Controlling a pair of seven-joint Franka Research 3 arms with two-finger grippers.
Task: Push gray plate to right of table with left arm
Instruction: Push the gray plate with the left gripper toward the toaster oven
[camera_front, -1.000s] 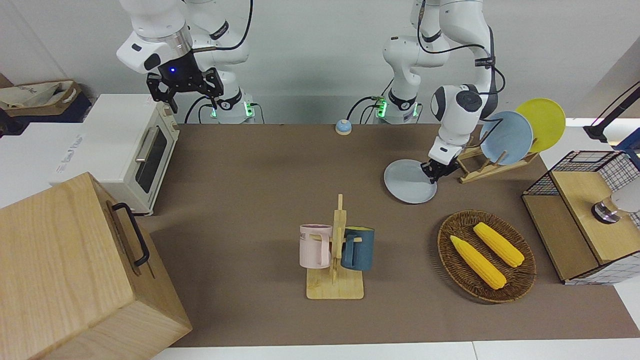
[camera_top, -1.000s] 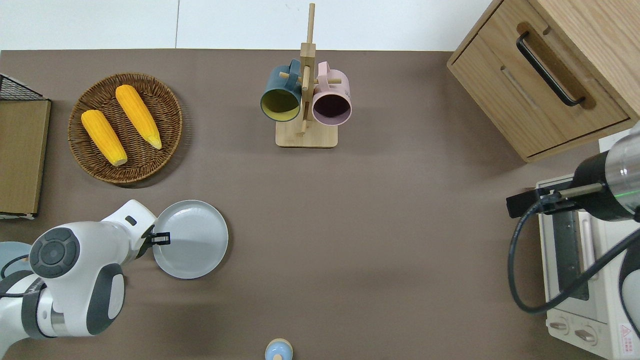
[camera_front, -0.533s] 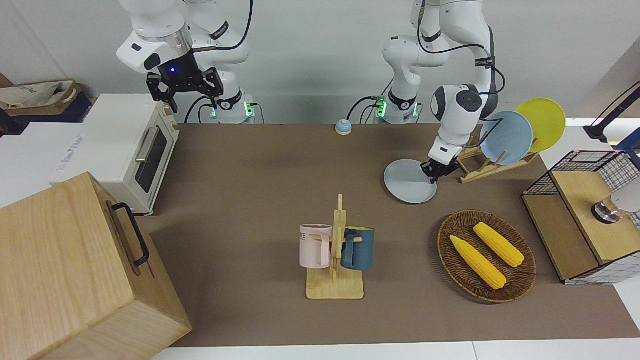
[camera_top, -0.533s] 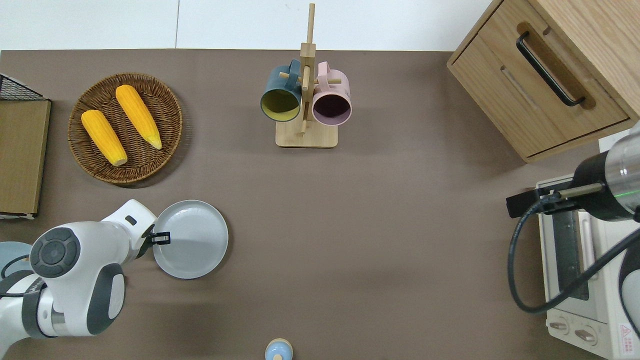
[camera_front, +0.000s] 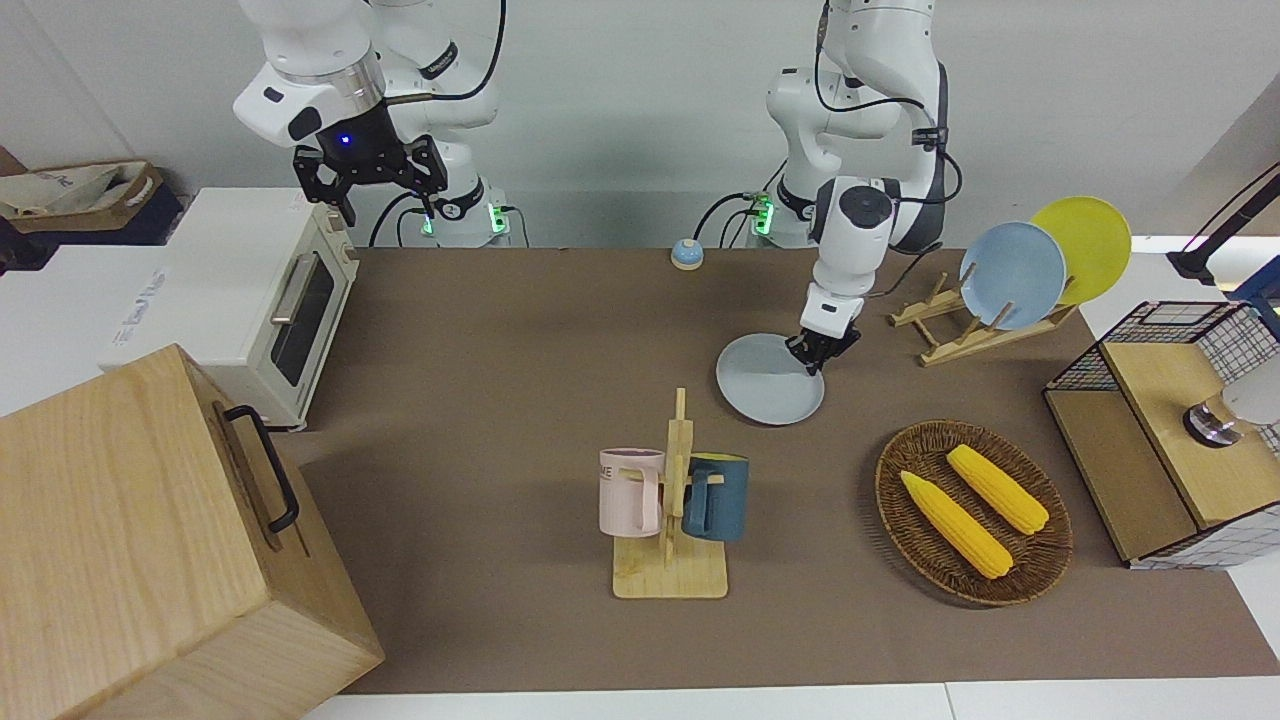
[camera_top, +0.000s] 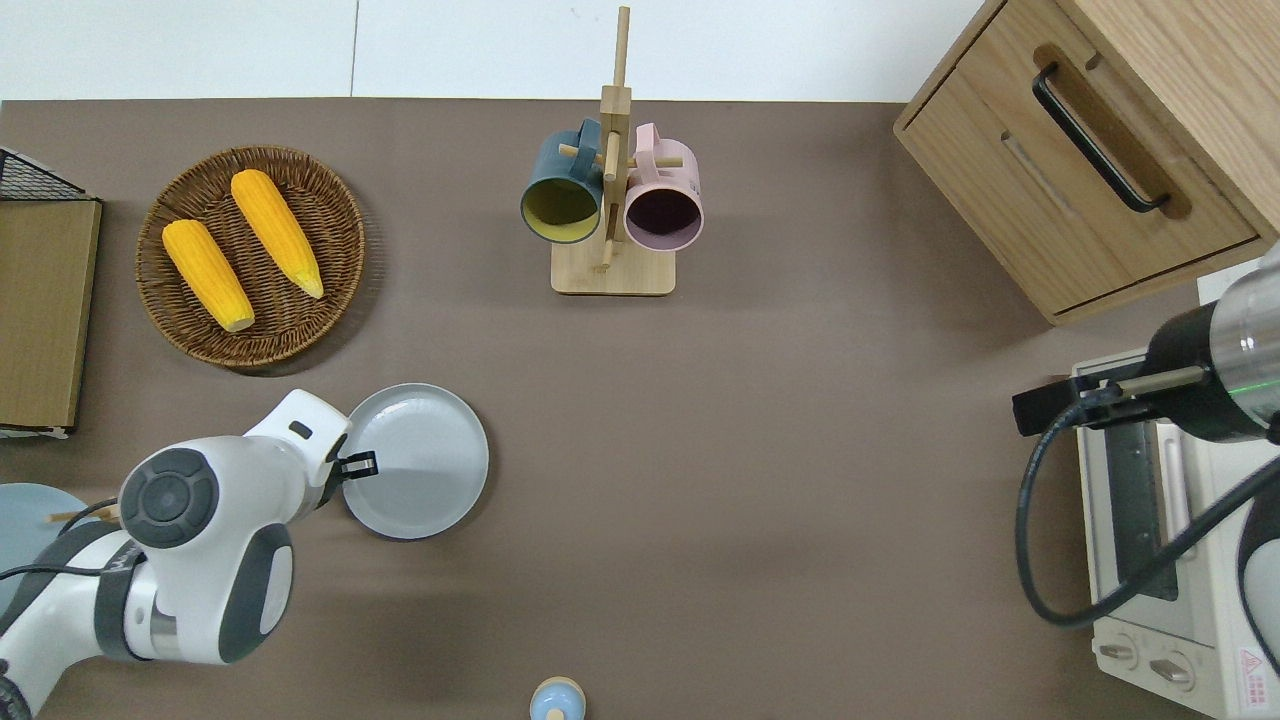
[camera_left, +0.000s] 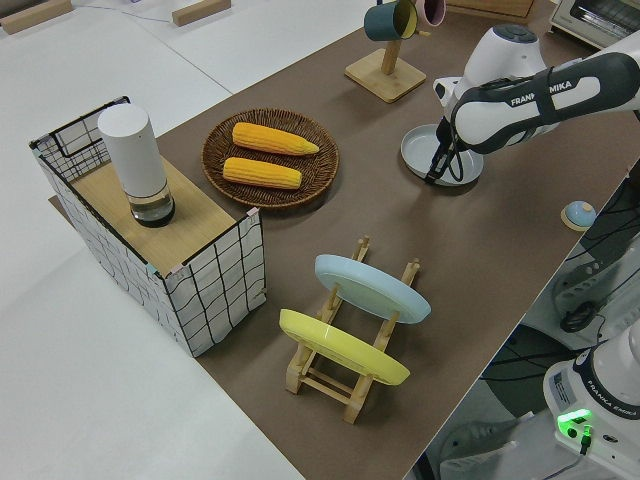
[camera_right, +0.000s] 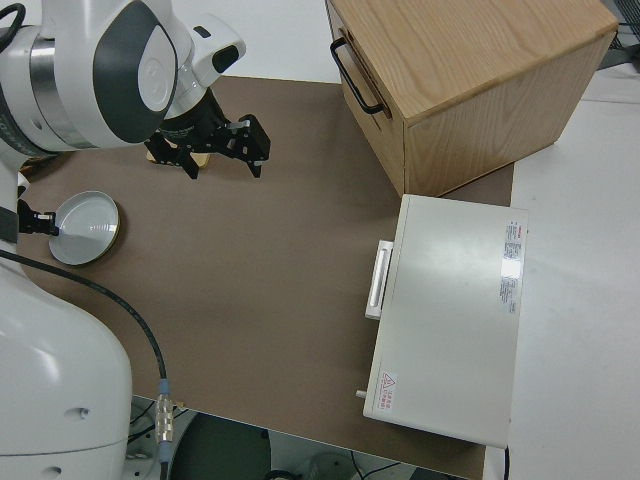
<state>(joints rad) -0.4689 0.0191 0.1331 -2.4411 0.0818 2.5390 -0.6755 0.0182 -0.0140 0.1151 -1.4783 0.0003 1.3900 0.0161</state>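
Left pincer (camera_top: 362, 465) narrow, tips against gray plate (camera_top: 425, 460) rim; right parked.

1. My left arm (camera_front: 868, 150) was white with dark gray round joint caps; "FRANKA" lettering ran along one link.
2. Black cables looped around it.
3. My right arm (camera_front: 330, 60) wore a silver wrist band above a black, blue-lit gripper (camera_front: 368, 170).
4. Green lights glowed at both bases.

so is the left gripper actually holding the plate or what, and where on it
It cannot be told. The left gripper is at the rim of the gray plate at the edge toward the left arm's end of the table; whether it is clamped there isn't visible.
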